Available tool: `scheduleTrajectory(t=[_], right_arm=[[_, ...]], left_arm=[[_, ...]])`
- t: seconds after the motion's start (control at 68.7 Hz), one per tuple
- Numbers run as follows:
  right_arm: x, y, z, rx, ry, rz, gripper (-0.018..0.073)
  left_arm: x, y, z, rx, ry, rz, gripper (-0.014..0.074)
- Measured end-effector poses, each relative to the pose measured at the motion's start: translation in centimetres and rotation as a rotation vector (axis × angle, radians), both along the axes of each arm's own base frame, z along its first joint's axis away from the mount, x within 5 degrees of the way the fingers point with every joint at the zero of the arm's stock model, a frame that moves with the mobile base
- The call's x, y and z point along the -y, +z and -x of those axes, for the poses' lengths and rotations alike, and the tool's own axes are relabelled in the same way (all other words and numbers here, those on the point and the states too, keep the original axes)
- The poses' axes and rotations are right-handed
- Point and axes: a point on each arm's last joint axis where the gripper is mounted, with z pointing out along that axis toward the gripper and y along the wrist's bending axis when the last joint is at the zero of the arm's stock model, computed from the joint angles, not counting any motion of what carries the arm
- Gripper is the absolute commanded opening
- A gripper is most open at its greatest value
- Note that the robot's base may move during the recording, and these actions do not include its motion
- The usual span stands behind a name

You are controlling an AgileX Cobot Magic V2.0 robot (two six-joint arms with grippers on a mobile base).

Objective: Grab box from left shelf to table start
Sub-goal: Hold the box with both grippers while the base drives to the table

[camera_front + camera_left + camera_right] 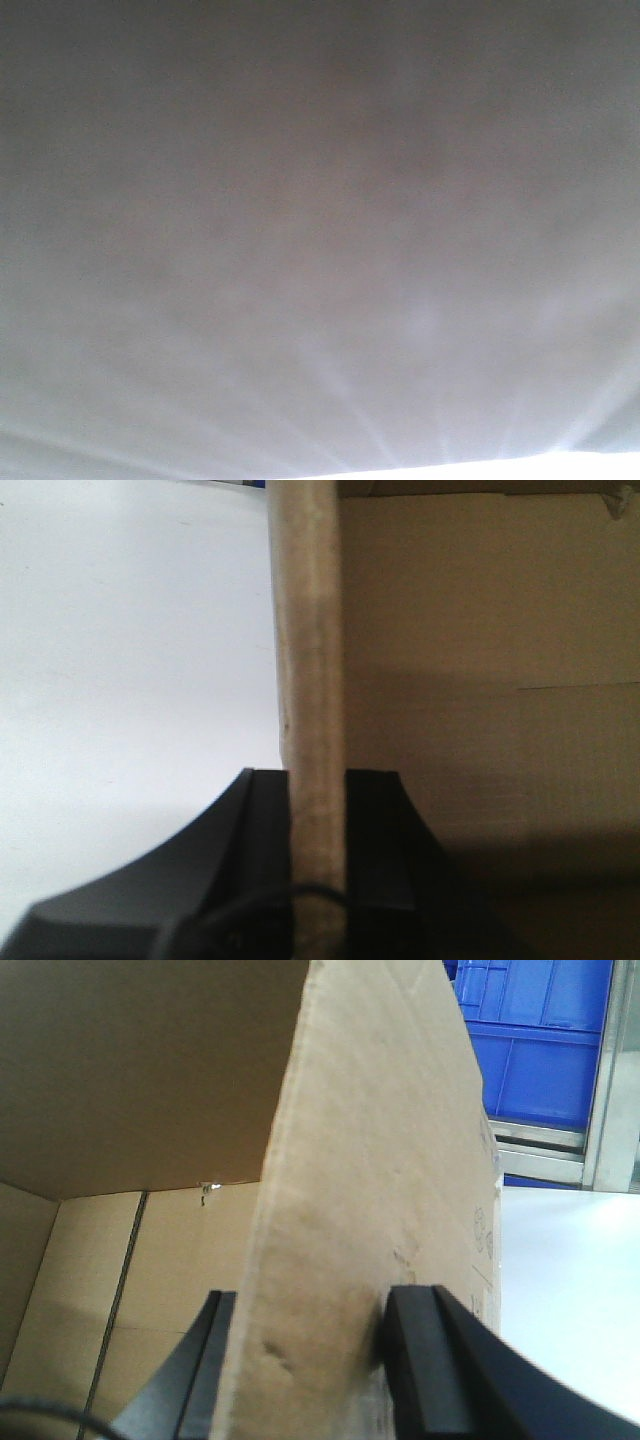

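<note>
The brown cardboard box (480, 680) is open at the top and I see its bare inside. My left gripper (318, 780) is shut on the box's wall edge (310, 630), with one black finger on each side. In the right wrist view the box (380, 1140) shows another wall rising between the fingers of my right gripper (315, 1300), which is shut on it. The black printed panel is hidden. The front view shows only a blurred grey-brown surface very close to the lens. No shelf rollers are in view.
A white table top (130, 660) lies left of the box, and also right of it (570, 1300). Blue plastic bins (530, 1040) stand on a metal rack rail (540, 1145) beyond the table, with a metal upright (612, 1080) beside them.
</note>
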Motion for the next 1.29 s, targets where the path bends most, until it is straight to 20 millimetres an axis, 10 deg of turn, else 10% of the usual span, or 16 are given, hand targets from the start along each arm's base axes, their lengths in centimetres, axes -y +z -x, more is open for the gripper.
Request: scheduleTrajectory(t=[0.888, 1.295], right_arm=[[0.0, 0.0, -0.2, -0.009, 0.0, 0.0, 0.0058], [-0.4, 0.9, -7.0, -0.391, 0.047, 0.034, 0.0058]], left_arm=[[0.0, 0.3, 0.2, 0.005, -0.001, 0.001, -0.0092], [-0.6, 8.1, -1.6, -0.176, 0.048, -0.164, -0.0092]])
